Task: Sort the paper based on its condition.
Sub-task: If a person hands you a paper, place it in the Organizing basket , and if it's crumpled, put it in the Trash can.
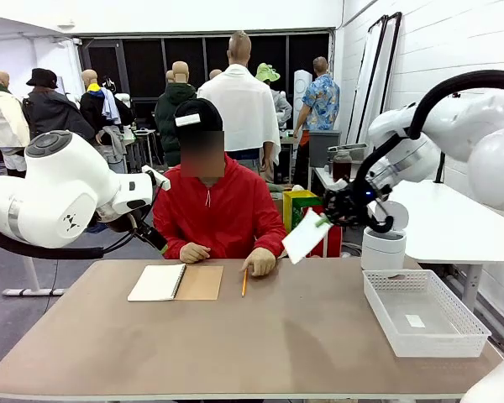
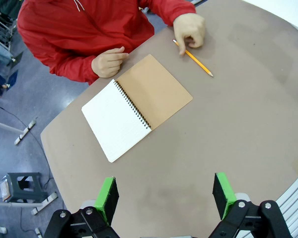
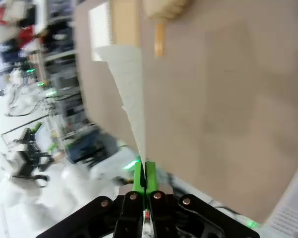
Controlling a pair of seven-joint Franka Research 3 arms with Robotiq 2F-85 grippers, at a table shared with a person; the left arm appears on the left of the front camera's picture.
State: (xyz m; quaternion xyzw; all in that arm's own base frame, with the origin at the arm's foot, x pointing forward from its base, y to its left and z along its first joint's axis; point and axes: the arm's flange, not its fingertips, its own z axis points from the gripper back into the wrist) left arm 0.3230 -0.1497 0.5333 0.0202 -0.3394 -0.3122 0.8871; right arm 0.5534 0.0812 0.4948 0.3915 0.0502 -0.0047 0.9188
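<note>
A white sheet of paper point(image 1: 307, 237) hangs in the air over the table's far right, pinched at its upper edge by my right gripper point(image 1: 326, 220), which is shut on it. From the right wrist the paper point(image 3: 130, 94) rises edge-on out of the closed green pads point(image 3: 138, 174). My left gripper point(image 2: 165, 194) is open high above the table's left part, with nothing between its fingers. Below it lies an open notebook point(image 2: 136, 105) with a brown cover.
A person in red sits at the far side, both hands point(image 1: 259, 262) resting on the table. A pencil point(image 1: 244, 281) lies beside the notebook point(image 1: 175, 282). A white mesh basket point(image 1: 422, 312) stands at the table's right edge, with a small white scrap inside.
</note>
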